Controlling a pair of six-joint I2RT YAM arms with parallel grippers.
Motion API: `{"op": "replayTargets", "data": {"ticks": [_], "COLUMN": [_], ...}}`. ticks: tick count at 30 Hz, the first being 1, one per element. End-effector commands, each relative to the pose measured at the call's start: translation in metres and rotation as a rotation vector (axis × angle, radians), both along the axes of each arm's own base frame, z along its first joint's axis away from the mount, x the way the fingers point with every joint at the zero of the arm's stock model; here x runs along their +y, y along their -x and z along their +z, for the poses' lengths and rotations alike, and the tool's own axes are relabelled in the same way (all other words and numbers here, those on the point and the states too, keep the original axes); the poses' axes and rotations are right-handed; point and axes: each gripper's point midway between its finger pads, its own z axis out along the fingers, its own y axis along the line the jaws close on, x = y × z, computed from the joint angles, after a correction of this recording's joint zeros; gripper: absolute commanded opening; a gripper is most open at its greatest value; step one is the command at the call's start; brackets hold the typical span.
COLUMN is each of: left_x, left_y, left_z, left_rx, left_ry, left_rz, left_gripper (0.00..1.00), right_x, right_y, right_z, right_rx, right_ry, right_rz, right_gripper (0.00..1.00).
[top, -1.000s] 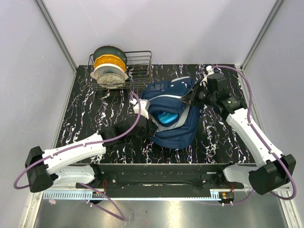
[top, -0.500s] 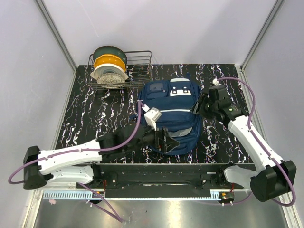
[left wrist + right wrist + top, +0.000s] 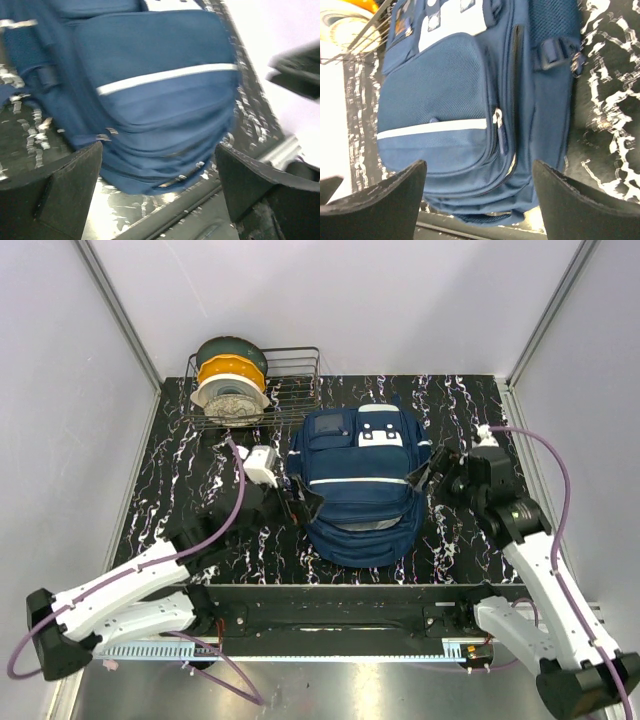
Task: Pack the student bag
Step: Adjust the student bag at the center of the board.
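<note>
**Views.** Top external only: wire rack (image 3: 285,390) holding plates and bowls, beyond the far left corner of the student bag (image 3: 360,480). A sliver of it shows at the top left of the right wrist view and none in the left wrist view. Left wrist view: the bag's lower pocket and white stripe (image 3: 165,76) close up (blurred). Right wrist view: zip pull (image 3: 496,116) on the pocket seam and side strap (image 3: 555,52), neither legible from above.

**Fingers.** The left gripper (image 3: 296,506) is just beside the bag's left side, fingers spread wide, holding nothing; contact with the fabric cannot be told. The right gripper (image 3: 436,476) is just beside the bag's right side, fingers likewise wide apart, empty.

**Bag.** Lies flat on the black marbled table (image 3: 180,480) between the two grippers, front face up. Its long axis runs near to far. The end with the white patches (image 3: 378,435) points away from the arm bases, the rounded bottom toward them.
</note>
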Motion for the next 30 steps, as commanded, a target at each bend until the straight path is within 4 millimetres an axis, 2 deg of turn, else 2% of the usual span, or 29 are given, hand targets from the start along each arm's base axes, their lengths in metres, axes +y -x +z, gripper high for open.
{"op": "replayTargets", "data": {"ticks": [1, 3, 5, 6, 7, 9, 10, 12, 14, 16, 18, 22, 24, 25, 26, 27, 29, 30], "left_x": [0.030, 0.036, 0.029, 0.032, 0.022, 0.019, 0.013, 0.005, -0.006, -0.014, -0.018, -0.027, -0.028, -0.030, -0.030, -0.031, -0.033, -0.034], "left_y": [-0.031, -0.045, -0.051, -0.061, -0.066, -0.079, -0.084, -0.091, -0.093, -0.100, -0.105, -0.106, -0.106, -0.105, -0.104, -0.103, -0.101, -0.099], "left_z": [-0.030, -0.040, -0.045, -0.056, -0.045, -0.048, -0.041, -0.040, -0.031, -0.034, -0.045, -0.057, -0.066, -0.067, -0.069, -0.073, -0.075, -0.077], "left_rx": [0.073, 0.087, 0.099, 0.128, 0.100, 0.127, 0.107, 0.110, 0.084, 0.089, 0.117, 0.143, 0.169, 0.171, 0.179, 0.190, 0.201, 0.209], "left_ry": [-0.014, 0.000, 0.043, 0.050, 0.112, 0.144, 0.161, 0.172, 0.207, 0.211, 0.200, 0.220, 0.226, 0.229, 0.233, 0.233, 0.244, 0.245], "left_rz": [0.079, 0.078, 0.037, 0.053, 0.005, 0.015, -0.003, -0.031, -0.091, -0.107, -0.114, -0.147, -0.146, -0.155, -0.157, -0.160, -0.175, -0.180], "left_gripper": [0.99, 0.99, 0.99, 0.99, 0.99, 0.99, 0.99, 0.99, 0.99, 0.99, 0.99, 0.99, 0.97, 0.95, 0.94, 0.91, 0.84, 0.79], "right_x": [0.033, 0.038, 0.041, 0.044, 0.045, 0.046, 0.045, 0.051, 0.063, 0.068, 0.065, 0.057, 0.060, 0.060, 0.061, 0.063, 0.064, 0.063], "right_y": [0.035, 0.044, 0.053, 0.055, 0.058, 0.065, 0.067, 0.071, 0.073, 0.075, 0.077, 0.070, 0.059, 0.056, 0.052, 0.045, 0.036, 0.032], "right_z": [-0.004, -0.004, -0.009, -0.011, -0.016, -0.029, -0.036, -0.043, -0.056, -0.065, -0.078, -0.086, -0.085, -0.093, -0.094, -0.089, -0.088, -0.087], "right_rx": [0.042, 0.031, 0.043, 0.049, 0.066, 0.110, 0.128, 0.145, 0.189, 0.225, 0.243, 0.232, 0.194, 0.207, 0.195, 0.168, 0.161, 0.154], "right_ry": [-0.238, -0.273, -0.303, -0.312, -0.311, -0.286, -0.286, -0.322, -0.409, -0.459, -0.442, -0.407, -0.421, -0.418, -0.417, -0.429, -0.410, -0.399], "right_rz": [0.099, 0.119, 0.121, 0.129, 0.121, 0.117, 0.099, 0.105, 0.109, 0.096, 0.074, 0.017, 0.013, 0.006, 0.002, 0.002, -0.002, -0.007], "right_gripper": [0.88, 0.85, 0.84, 0.84, 0.84, 0.84, 0.86, 0.88, 0.89, 0.91, 0.93, 0.94, 0.94, 0.93, 0.92, 0.83, 0.76, 0.69]}}
